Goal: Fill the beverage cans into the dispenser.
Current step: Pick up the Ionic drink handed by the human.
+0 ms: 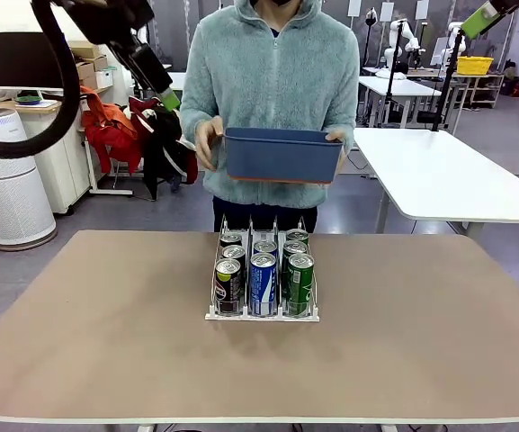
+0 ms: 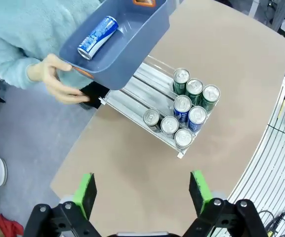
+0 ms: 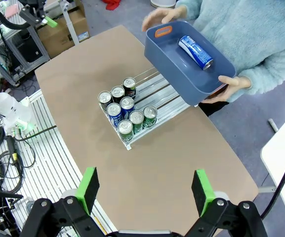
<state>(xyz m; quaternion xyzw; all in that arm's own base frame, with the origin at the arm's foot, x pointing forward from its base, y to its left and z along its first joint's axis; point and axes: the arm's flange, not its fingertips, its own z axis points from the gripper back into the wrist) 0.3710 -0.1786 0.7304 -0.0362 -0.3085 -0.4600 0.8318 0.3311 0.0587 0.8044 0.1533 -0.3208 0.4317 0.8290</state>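
The dispenser (image 1: 262,317) stands mid-table, with several beverage cans in three lanes: black (image 1: 229,286), blue (image 1: 263,284) and green (image 1: 300,284) at the front. Behind it a person holds a dark-blue bin (image 1: 281,155) in both hands. One blue can (image 2: 98,37) lies inside that bin (image 2: 132,44). My left gripper (image 2: 143,192) hangs open and empty, high up to the left of the dispenser (image 2: 132,94). My right gripper (image 3: 145,190) is also open and empty, high over the table, looking down on the dispenser (image 3: 164,96), the bin (image 3: 182,74) and the can (image 3: 195,52) in it.
The brown table (image 1: 106,342) is bare around the dispenser. Both arms are raised, the left gripper (image 1: 165,94) at upper left, the right gripper (image 1: 482,18) at upper right. A white table (image 1: 448,180) stands behind on the right.
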